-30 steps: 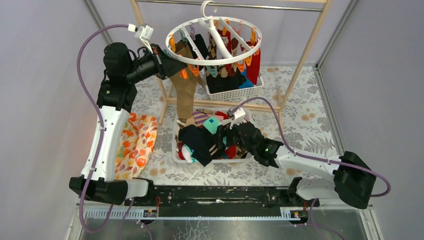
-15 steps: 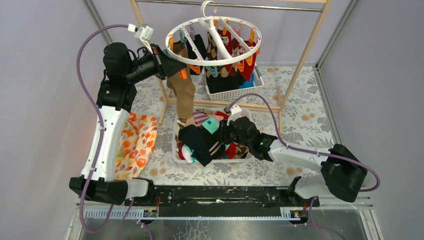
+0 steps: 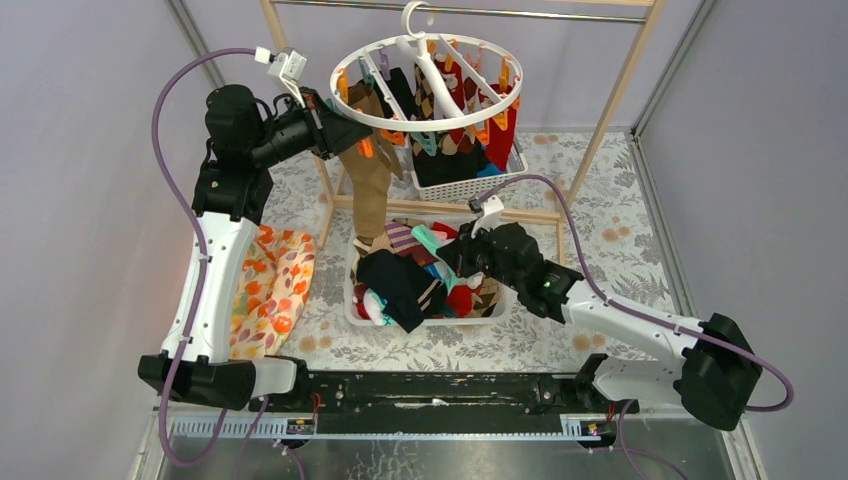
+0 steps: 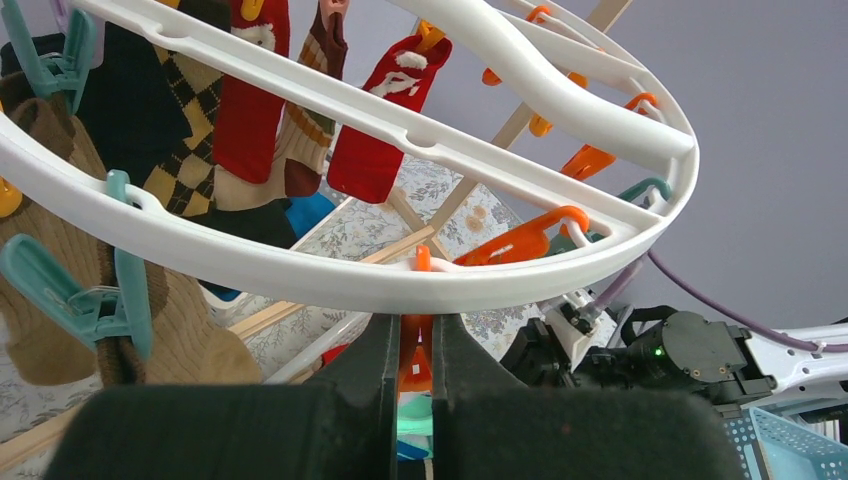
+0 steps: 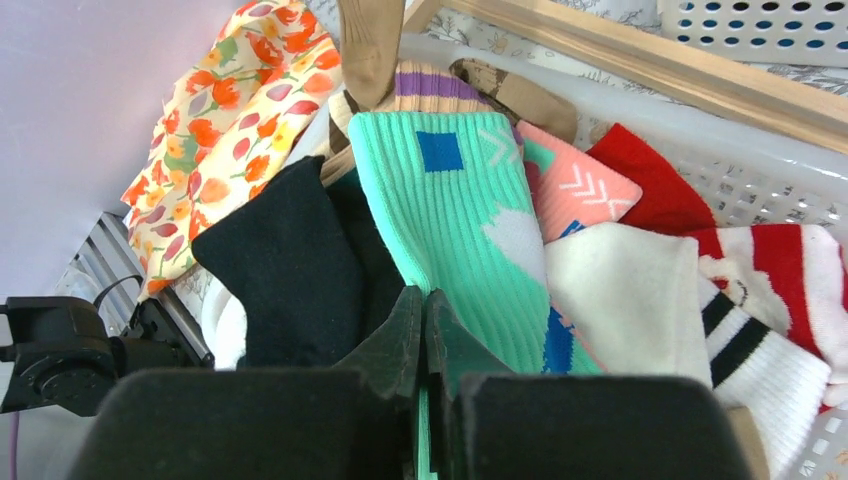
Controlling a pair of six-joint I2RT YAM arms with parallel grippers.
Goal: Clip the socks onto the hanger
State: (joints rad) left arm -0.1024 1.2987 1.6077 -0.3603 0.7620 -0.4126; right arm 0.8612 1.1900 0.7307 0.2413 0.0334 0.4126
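Two claws are engaged. The left claw (image 4: 415, 325), upper left in the overhead view, is clenched on an orange clip (image 4: 411, 350) just beneath the near rim of the hanger (image 4: 300, 270). Little room is left between fingertips and rim. The hanger sits top centre on the rail. A tan sock (image 3: 370, 195) on it reaches down to the near basket (image 3: 425, 322).

The right claw (image 5: 422, 295) is clenched on a mint-green sock (image 5: 450, 210) on the pile of socks (image 3: 405, 285) at frame centre. A black sock lies against its left finger and a white one near its right. The wooden crossbar (image 3: 440, 210) runs just beyond the basket's far rim, close above the wrist. Open counter (image 3: 600, 240) lies right of the basket. A floral cloth (image 3: 270, 290) lies to its left.

Against the frame one second earlier:
- The right claw, then spread over the pile, has closed.
- Its wrist has shifted up and right.
- Its arm's base link has swung toward the lower right corner.
- The left arm is unchanged.
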